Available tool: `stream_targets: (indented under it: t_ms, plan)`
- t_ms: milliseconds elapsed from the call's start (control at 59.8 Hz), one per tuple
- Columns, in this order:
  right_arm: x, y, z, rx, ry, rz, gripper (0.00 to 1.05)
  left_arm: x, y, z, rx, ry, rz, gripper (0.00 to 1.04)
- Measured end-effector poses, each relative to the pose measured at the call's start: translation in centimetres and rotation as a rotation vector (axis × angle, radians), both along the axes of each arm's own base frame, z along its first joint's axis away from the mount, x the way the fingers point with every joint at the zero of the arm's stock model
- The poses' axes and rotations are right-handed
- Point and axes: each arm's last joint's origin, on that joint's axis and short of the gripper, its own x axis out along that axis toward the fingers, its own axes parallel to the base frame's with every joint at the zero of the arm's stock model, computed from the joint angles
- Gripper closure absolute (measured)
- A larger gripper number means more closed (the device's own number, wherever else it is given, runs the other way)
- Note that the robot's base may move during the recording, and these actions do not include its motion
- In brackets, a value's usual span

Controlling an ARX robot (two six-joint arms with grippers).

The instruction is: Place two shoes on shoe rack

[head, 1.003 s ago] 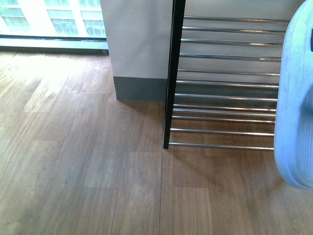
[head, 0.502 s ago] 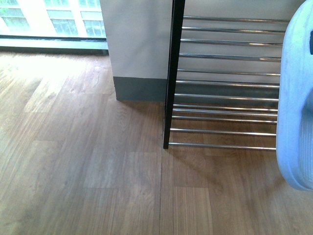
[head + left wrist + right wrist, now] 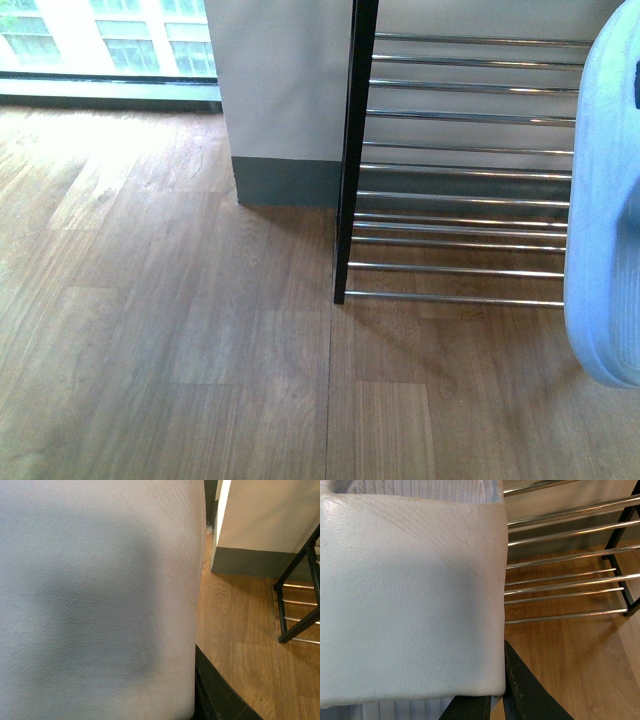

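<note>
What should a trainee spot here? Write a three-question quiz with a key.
1. True or false: the shoe rack has chrome rods and a black side frame.
2. In the front view, the pale blue slide shows at: A) the left edge, B) the right edge, C) the centre.
3. What is the floor made of?

Key: 1 true. 2 B. 3 wood planks.
</note>
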Motion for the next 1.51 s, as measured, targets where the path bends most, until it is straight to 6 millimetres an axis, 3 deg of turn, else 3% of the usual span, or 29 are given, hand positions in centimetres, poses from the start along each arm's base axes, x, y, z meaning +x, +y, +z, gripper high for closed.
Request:
stream_targets:
  t_ms: [836, 920, 1003, 1137, 1505]
  plan:
    - [0.0, 0.0, 0.0, 0.0, 0.0, 0.001, 1.03, 0.0, 0.0, -0.1, 0.001, 0.002, 0.0, 1.03]
    - [0.2, 0.0, 0.3, -0.061, -0.192, 0.205, 1.03, 0.0, 0.0, -0.1, 0.001, 0.002, 0.0, 1.03]
    - [1.6, -0.1, 2.4, -0.127, -0.262, 0.25, 1.03, 0.0, 0.0, -0.1, 0.0, 0.002, -0.001, 1.03]
    - [4.3, -0.4, 4.7, -0.158, -0.224, 0.255, 1.03, 0.0, 0.0, -0.1, 0.001, 0.002, 0.001, 1.03]
    - [12.7, -1.5, 8.3, -0.33, -0.023, 0.219, 1.03, 0.0, 0.0, -0.1, 0.001, 0.002, 0.0, 1.03]
